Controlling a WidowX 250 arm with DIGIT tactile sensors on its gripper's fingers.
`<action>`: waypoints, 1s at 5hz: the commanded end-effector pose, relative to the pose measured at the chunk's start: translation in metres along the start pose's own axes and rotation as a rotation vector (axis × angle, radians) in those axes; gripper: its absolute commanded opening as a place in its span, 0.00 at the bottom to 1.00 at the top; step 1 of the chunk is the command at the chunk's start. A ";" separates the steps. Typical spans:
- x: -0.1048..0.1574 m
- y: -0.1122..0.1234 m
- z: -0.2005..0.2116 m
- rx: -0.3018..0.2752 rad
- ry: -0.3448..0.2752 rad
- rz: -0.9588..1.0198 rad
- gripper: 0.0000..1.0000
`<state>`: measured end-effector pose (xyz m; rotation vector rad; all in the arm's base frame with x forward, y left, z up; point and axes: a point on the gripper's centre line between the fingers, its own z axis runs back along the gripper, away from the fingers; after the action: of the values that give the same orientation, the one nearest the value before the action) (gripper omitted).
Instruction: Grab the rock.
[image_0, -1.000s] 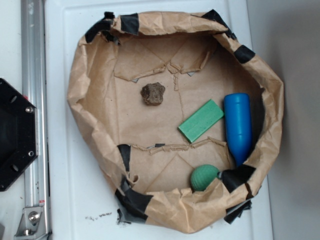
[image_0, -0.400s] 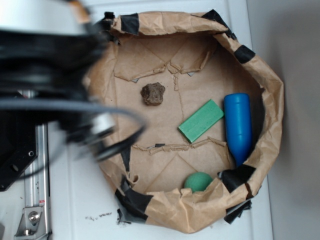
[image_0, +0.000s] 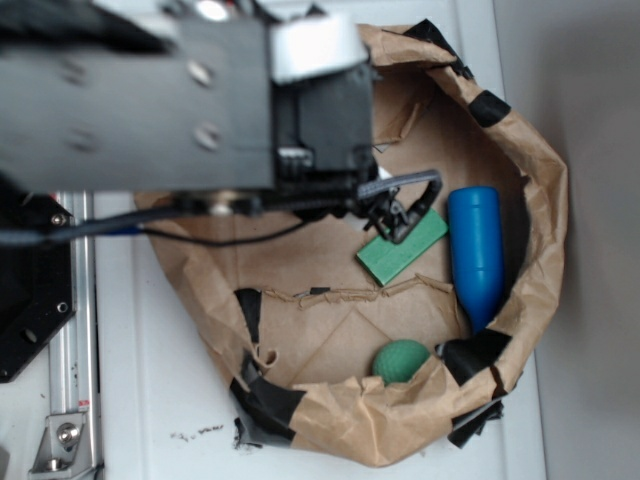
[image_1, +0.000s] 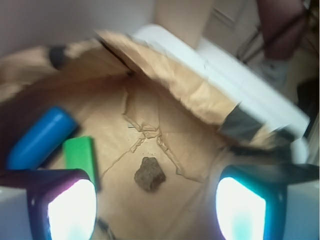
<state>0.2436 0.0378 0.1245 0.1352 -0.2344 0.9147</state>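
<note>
The rock (image_1: 149, 174), a small dark-brown lumpy stone, lies on the brown paper floor in the wrist view. It sits ahead of and between the two fingers, nearer the middle, touching neither. My gripper (image_1: 156, 210) is open, with its left fingertip (image_1: 70, 207) and right fingertip (image_1: 242, 207) far apart and only paper between them. In the exterior view the black arm (image_0: 200, 100) hangs over the upper left of the paper bowl and hides the rock.
A crumpled brown-paper bowl (image_0: 530, 150) with black tape patches holds everything. Inside lie a green rectangular block (image_0: 402, 243), a blue cylinder (image_0: 476, 255) along the right wall and a green ball (image_0: 400, 360) at the front. A metal rail (image_0: 75, 330) runs on the left.
The arm has swung in from the left and now hangs over the bowl, covering the rock in the exterior view. The green ball rolled slightly left early on.
</note>
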 end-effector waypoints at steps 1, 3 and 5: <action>-0.005 0.023 -0.075 -0.058 0.103 0.035 1.00; -0.046 0.003 -0.101 -0.073 0.176 -0.076 1.00; -0.042 -0.015 -0.076 -0.133 0.113 -0.177 0.00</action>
<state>0.2353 0.0080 0.0259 0.0085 -0.1036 0.7396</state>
